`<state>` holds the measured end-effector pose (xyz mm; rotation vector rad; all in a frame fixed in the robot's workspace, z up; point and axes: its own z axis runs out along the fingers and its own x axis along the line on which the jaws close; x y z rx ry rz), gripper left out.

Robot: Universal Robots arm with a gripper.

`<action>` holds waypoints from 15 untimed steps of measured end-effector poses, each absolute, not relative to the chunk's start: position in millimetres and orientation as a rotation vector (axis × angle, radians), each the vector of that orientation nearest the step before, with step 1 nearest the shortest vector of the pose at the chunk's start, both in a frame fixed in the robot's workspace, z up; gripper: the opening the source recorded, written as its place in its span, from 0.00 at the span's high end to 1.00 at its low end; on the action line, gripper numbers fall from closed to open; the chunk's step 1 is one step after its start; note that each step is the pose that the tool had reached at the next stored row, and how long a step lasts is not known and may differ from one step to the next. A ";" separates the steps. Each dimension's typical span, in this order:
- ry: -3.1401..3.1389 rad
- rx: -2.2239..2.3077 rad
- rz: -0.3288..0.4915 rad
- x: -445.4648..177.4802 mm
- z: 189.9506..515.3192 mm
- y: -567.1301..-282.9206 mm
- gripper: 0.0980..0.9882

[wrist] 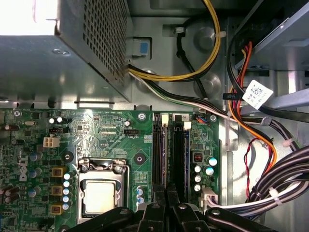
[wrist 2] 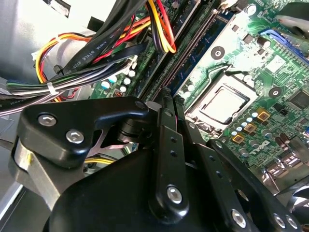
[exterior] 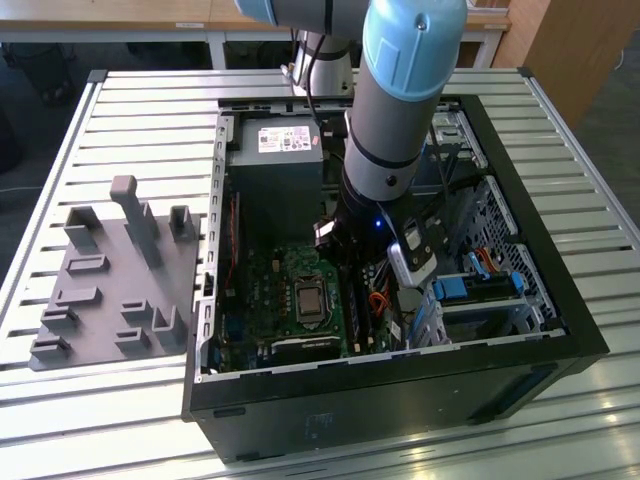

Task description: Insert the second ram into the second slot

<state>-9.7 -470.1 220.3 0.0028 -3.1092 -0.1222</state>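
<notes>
First wrist view, pincer (wrist: 166, 203) over memory slots (wrist: 166, 154)

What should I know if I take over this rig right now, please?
Pincer: inside the open computer case, at the end of the two memory slots on the motherboard. It is shut.
Second ram: whether it is held or in its slot cannot be told.
Done: arm positioned at the slots.
Left: check that the second ram is fully seated in the second slot.
</notes>
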 end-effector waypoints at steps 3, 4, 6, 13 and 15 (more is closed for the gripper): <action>-3.109 0.003 -0.123 -9.7 219.3 -470.1 0.96; -3.109 0.003 -0.123 -9.7 218.8 -470.1 0.96; -3.109 0.003 -0.122 -9.6 217.9 -470.1 0.96; -3.109 0.003 -0.122 -9.7 217.7 -470.1 0.95; -3.109 0.003 -0.122 -9.6 217.6 -470.1 0.88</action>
